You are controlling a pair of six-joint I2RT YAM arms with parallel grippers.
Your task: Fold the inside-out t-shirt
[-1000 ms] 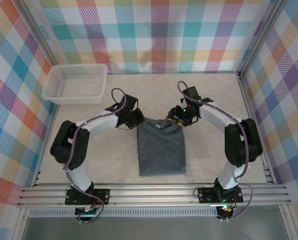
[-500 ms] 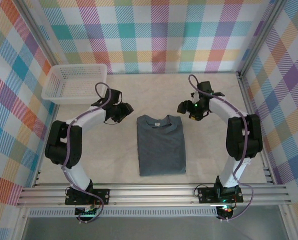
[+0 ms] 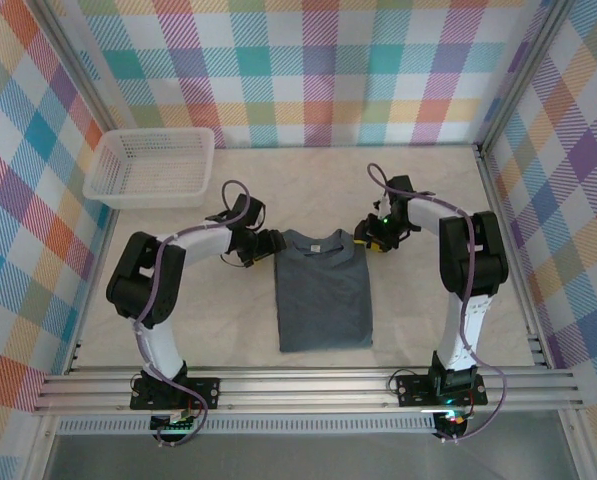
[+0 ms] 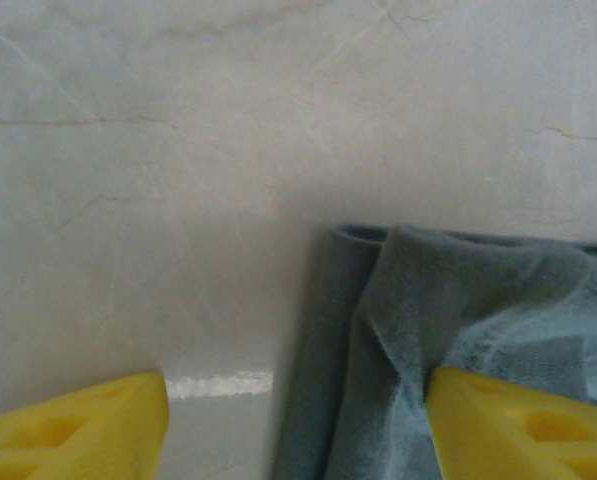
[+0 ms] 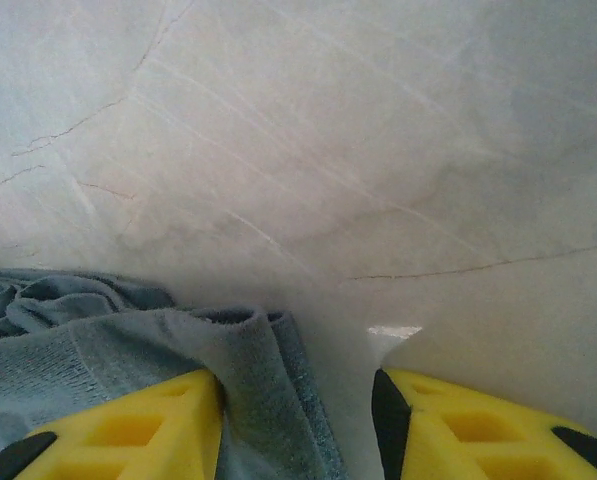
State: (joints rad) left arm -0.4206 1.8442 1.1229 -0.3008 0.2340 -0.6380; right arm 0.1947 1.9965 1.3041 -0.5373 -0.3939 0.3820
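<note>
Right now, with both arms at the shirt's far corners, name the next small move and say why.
Probably close both jaws. Each pair stands open astride a far corner of the t-shirt, with the fabric edge between them in both wrist views, so pinching should secure the corners for the next fold.

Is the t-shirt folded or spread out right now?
Folded. The t-shirt lies as a narrow rectangle, no sleeves sticking out, collar at the far end; the wrist views show doubled edges.

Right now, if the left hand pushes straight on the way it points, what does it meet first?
Most likely the folded edge of the t-shirt, lying between the open fingers of the left hand, then the table just under it. Depth is unclear.
</note>
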